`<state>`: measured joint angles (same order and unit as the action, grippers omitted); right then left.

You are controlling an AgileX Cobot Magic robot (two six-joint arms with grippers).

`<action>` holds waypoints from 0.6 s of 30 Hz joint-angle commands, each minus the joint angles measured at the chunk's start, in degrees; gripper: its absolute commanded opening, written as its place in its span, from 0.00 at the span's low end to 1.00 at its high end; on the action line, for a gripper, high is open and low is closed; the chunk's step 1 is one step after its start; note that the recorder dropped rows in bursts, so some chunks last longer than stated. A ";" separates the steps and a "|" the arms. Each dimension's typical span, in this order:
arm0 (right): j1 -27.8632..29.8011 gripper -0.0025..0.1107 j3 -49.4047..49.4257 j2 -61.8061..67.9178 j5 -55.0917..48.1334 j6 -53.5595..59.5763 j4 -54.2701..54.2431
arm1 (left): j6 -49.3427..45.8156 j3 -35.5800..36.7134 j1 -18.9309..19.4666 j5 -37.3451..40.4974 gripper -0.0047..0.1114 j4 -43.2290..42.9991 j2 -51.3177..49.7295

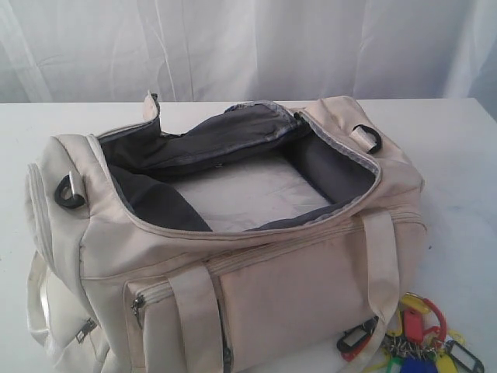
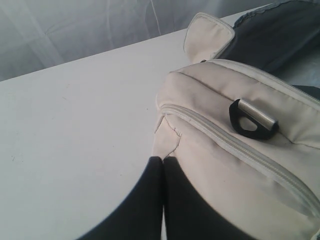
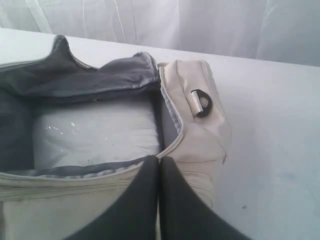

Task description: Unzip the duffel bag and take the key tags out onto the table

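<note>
The cream-white duffel bag [image 1: 303, 272] lies on the white table [image 1: 458, 148] with its top zipper undone and its grey lining and pale floor showing. The key tags [image 1: 423, 346], red, yellow and blue on a red ring, rest on the table against the bag's front right corner. Neither arm appears in the exterior view. My left gripper [image 2: 163, 159] is shut and empty, held off the end of the duffel bag [image 2: 215, 165] that carries a black D-ring [image 2: 252, 120]. Over the other end of the duffel bag [image 3: 200, 145], my right gripper [image 3: 160, 159] is also shut and empty.
A white curtain [image 1: 248, 47] hangs behind the table. Pale webbing handles [image 1: 384, 264] drape down the bag's front, one lying beside the key tags. A zipped side pocket [image 1: 66, 318] faces the front left. Bare tabletop [image 2: 75, 125] stretches away from the bag's left end.
</note>
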<state>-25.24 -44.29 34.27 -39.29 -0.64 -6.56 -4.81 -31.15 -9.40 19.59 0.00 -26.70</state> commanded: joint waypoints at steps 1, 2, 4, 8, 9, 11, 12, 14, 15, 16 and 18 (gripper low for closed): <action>0.09 0.02 -0.20 -1.42 0.63 -0.12 -1.30 | 0.03 0.48 0.07 -0.12 0.05 0.32 0.39; 0.09 0.02 -0.20 -1.55 0.63 -0.12 -1.30 | 0.03 0.48 0.07 -0.12 0.05 0.32 0.39; 0.09 0.02 -0.20 -1.67 0.63 -0.12 -1.30 | 0.03 0.48 0.07 -0.12 0.05 0.32 0.39; 0.09 0.02 -0.20 -1.67 0.63 -0.12 -1.30 | 0.03 0.48 0.07 -0.12 0.05 0.32 0.39; 0.09 0.02 -0.20 -1.67 0.63 -0.12 -1.30 | 0.03 0.48 0.07 -0.12 0.05 0.32 0.39; 0.09 0.02 -0.20 -1.67 0.51 -0.12 -1.30 | 0.03 0.48 -0.40 -0.12 0.05 0.00 1.77; 0.09 0.02 -0.20 -1.67 0.51 -0.12 -1.30 | 0.03 0.48 0.15 -0.21 0.05 0.00 3.06; 0.09 0.02 -0.20 -1.67 0.51 -0.12 -1.40 | 0.03 0.48 4.20 -0.34 0.05 0.00 7.33; 0.09 0.02 -0.20 -1.67 0.51 -0.12 -1.40 | 0.03 0.48 5.28 -0.34 0.05 0.00 8.52; 0.09 0.02 -0.20 -1.67 0.51 -0.12 -1.40 | 0.03 0.48 7.78 -0.34 0.05 0.00 11.56; 0.09 0.02 -0.20 -1.67 0.51 -0.12 -1.40 | 0.03 0.48 10.03 -0.34 0.05 0.00 16.15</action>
<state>-25.24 -44.29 32.84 -39.29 -0.78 -7.85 -4.81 -31.03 -1.17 19.50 0.00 -14.39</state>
